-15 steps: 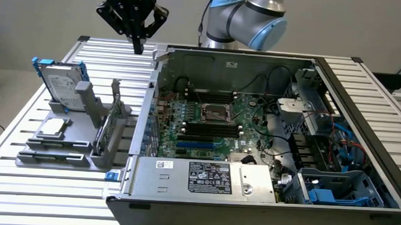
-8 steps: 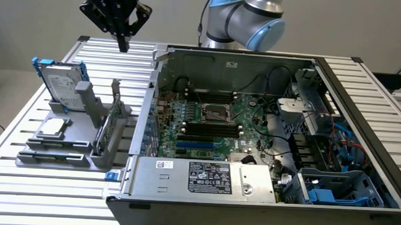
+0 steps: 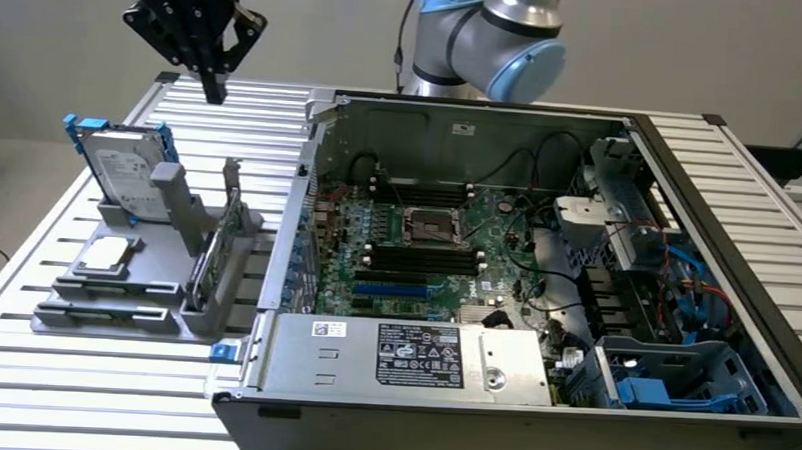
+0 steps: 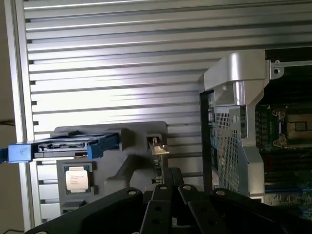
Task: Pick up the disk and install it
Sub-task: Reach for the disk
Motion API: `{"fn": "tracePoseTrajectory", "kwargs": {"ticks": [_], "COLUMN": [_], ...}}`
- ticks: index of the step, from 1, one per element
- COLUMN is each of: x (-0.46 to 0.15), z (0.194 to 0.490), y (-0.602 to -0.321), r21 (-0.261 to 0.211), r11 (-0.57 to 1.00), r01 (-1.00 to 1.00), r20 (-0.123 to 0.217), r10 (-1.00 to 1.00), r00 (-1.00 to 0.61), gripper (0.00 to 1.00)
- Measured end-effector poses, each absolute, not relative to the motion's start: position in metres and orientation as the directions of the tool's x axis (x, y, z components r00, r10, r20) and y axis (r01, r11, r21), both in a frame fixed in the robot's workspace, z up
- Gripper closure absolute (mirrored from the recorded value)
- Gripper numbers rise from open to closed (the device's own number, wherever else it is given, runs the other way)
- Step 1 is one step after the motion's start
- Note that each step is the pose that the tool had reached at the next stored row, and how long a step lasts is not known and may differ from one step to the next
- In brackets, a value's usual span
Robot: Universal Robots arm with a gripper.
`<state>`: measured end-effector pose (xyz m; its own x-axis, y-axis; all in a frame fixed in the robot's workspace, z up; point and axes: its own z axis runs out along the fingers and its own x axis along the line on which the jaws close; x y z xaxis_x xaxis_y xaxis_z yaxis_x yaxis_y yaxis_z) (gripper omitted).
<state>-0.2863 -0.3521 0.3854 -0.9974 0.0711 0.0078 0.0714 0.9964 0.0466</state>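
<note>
The hand (image 3: 217,90) hangs well above the surface (image 3: 53,253), its fingers together with nothing between them. The disk (image 3: 120,170) stands on edge in a grey rack (image 3: 132,276), below the hand and off to one side, apart from it. From the wrist the disk (image 4: 73,146) shows only its thin upper edge. The open computer case (image 3: 506,289) lies on the hand's other side.
</note>
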Motion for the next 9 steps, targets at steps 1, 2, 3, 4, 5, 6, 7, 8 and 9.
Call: {"fn": "tracePoseTrajectory", "kwargs": {"ticks": [1,2,3,4,5,6,7,8,9], "x": [-0.291,-0.295,-0.3,-0.305,-0.309,-0.314,-0.318,-0.323,-0.327], "z": [0.385,0.384,0.384,0.384,0.384,0.384,0.383,0.383,0.383], "y": [-0.35,-0.348,-0.345,-0.343,-0.34,-0.338,-0.335,-0.333,-0.33], "r21": [0.046,0.046,0.046,0.045,0.045,0.044,0.044,0.044,0.043], "r11": [0.996,0.996,0.996,0.996,0.996,0.996,0.996,0.996,0.997], "r01": [0.071,0.072,0.071,0.071,0.072,0.072,0.071,0.072,0.072], "r20": [0.008,0.008,0.008,0.008,0.008,0.008,0.008,0.008,0.008], "r10": [0.071,0.071,0.071,0.071,0.071,0.071,0.071,0.071,0.071], "r00": [-0.997,-0.997,-0.997,-0.997,-0.997,-0.997,-0.997,-0.997,-0.997], "gripper": [0.89,0.89,0.89,0.89,0.89,0.89,0.89,0.89,0.89]}}
